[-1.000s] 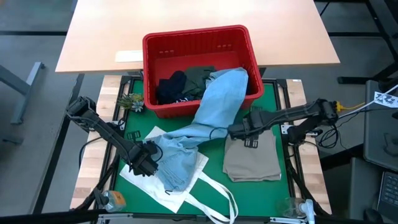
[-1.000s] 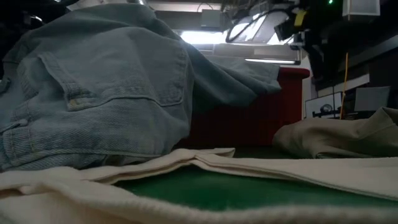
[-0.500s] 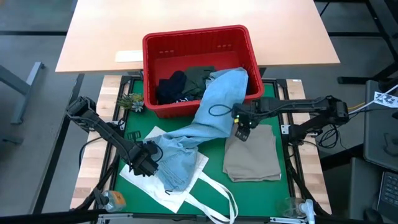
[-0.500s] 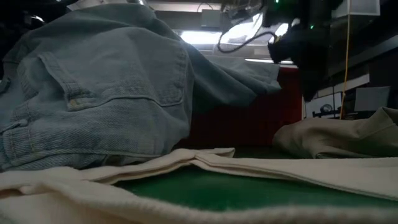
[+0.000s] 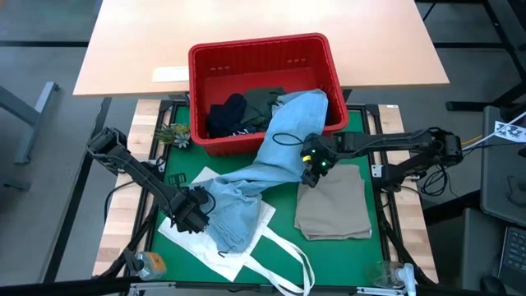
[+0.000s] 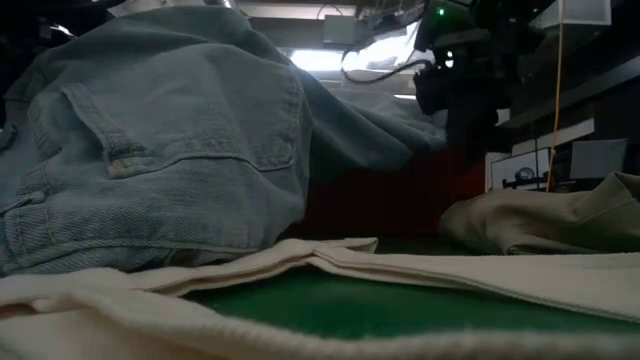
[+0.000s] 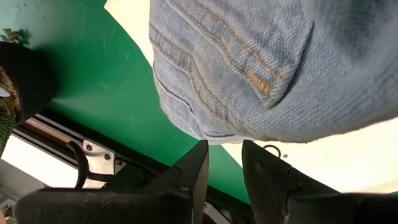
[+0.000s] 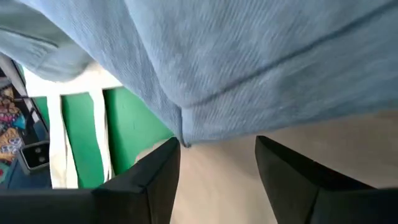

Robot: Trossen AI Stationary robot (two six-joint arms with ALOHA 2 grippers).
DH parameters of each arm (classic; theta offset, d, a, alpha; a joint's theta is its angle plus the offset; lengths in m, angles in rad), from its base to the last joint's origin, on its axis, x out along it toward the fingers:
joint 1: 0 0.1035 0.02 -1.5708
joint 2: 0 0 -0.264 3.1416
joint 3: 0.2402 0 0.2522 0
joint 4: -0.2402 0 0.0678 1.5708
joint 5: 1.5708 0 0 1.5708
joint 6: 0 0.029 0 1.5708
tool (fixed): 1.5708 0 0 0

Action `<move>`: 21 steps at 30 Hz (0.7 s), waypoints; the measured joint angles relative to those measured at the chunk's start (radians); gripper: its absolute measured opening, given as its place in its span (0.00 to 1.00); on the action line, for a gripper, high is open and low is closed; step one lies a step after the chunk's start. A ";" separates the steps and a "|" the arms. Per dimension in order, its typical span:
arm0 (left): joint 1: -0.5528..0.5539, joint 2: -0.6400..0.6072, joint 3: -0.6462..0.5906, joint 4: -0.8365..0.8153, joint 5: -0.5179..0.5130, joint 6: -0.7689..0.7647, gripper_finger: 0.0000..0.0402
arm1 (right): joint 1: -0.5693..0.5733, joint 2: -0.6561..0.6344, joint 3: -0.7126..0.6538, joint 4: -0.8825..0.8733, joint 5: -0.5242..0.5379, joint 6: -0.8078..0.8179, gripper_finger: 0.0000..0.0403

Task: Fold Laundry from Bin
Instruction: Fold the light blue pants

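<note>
Trailing from the bin (image 5: pixel 215 59) down to the mat, the jeans (image 5: pixel 279 152) ran diagonally; right gripper (image 5: pixel 311 168), fingers apart, hovered beside their midsection and nearer it, while left gripper (image 5: pixel 192 215), slightly open, hovered at the waistband end.

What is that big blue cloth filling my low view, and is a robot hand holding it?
Observer: It's the jeans, trailing from the red bin onto the green mat. The left gripper sits at their waistband end.
Operator: And the dark shape at upper right?
Observer: That's the right gripper, open, hovering at the jeans' edge above the folded beige cloth.
Operator: Anything left in the bin?
Observer: Yes, a dark olive shirt and navy shorts.
</note>
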State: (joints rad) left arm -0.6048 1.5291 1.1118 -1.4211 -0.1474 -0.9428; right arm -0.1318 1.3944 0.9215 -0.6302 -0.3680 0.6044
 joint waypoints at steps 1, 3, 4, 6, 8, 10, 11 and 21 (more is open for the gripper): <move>0.000 0.000 0.000 0.001 0.000 0.000 0.23 | 0.000 -0.010 0.000 0.013 0.005 0.000 0.52; 0.000 0.000 0.000 0.002 0.000 0.000 0.23 | 0.000 -0.027 0.000 0.026 0.011 0.001 0.52; 0.000 0.000 0.000 0.002 0.000 0.000 0.23 | 0.000 -0.038 0.000 0.038 0.011 0.002 0.52; 0.000 0.000 0.000 0.004 0.000 0.000 0.23 | 0.000 -0.061 0.000 0.058 0.018 0.001 0.52; 0.000 0.000 0.000 0.005 0.000 0.000 0.23 | 0.000 -0.085 0.000 0.064 0.046 0.010 0.52; 0.000 0.000 0.000 0.006 0.000 0.000 0.23 | 0.000 -0.100 0.000 0.062 0.086 0.030 0.52; 0.000 0.000 0.000 0.006 0.000 0.000 0.23 | 0.000 -0.102 0.000 0.063 0.096 0.038 0.52; 0.000 0.000 0.000 0.011 0.000 0.000 0.23 | 0.000 -0.100 0.000 0.164 0.123 0.043 0.26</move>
State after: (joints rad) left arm -0.6048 1.5291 1.1118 -1.4101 -0.1478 -0.9428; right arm -0.1318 1.2940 0.9218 -0.4666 -0.2452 0.6472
